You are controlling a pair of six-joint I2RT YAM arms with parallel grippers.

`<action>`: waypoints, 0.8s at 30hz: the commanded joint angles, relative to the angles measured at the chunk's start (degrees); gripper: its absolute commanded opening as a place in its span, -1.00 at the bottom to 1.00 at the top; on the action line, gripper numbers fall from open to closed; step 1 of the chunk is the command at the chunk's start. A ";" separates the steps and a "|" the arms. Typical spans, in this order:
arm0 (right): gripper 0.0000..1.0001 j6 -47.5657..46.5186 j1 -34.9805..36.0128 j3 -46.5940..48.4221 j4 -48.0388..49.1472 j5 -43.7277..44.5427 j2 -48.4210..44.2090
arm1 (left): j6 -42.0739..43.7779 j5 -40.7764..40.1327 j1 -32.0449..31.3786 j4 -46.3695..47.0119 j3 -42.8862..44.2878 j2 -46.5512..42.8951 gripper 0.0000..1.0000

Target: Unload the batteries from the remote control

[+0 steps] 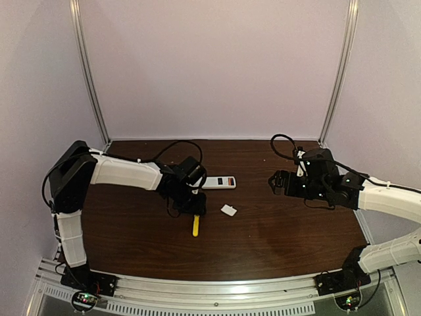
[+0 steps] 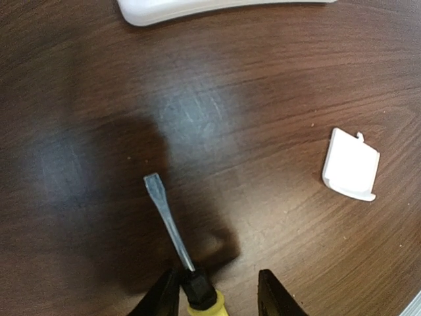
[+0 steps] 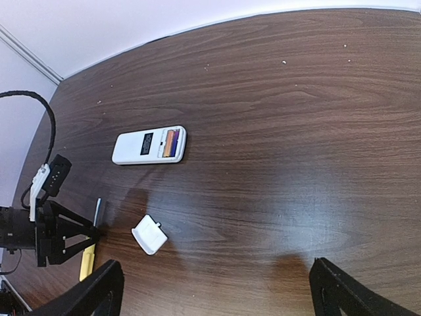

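The white remote control (image 1: 219, 182) lies flat on the table with its battery bay open. In the right wrist view the remote control (image 3: 150, 145) shows the batteries (image 3: 171, 143) as orange and purple strips still in the bay. My left gripper (image 1: 197, 207) is low over the table just in front of the remote. Its jaws stand apart around the neck of the yellow-handled screwdriver (image 2: 197, 289). The screwdriver touches the left finger only, with a gap to the right finger. My right gripper (image 1: 273, 182) hovers to the right of the remote, wide open and empty (image 3: 214, 296).
The small white lid piece (image 1: 229, 210) lies right of the screwdriver, also in the left wrist view (image 2: 352, 164) and the right wrist view (image 3: 149, 235). The screwdriver's yellow handle (image 1: 196, 226) points toward the near edge. Walls enclose the brown table (image 1: 276, 243).
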 commanded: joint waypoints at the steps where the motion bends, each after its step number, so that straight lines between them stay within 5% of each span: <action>1: 0.99 -0.72 -0.27 1.09 -1.72 -0.32 -1.21 | -1.00 -2.83 -0.01 -0.55 1.68 1.33 -0.21; 9: 0.99 -0.55 -0.33 1.00 -1.63 -0.40 -0.96 | -1.14 -4.42 -0.09 -1.66 2.14 2.42 -0.38; 24: 0.99 0.07 -0.32 -0.89 -1.70 -0.06 -2.75 | -1.84 -4.75 -0.43 -0.19 1.39 3.00 -1.00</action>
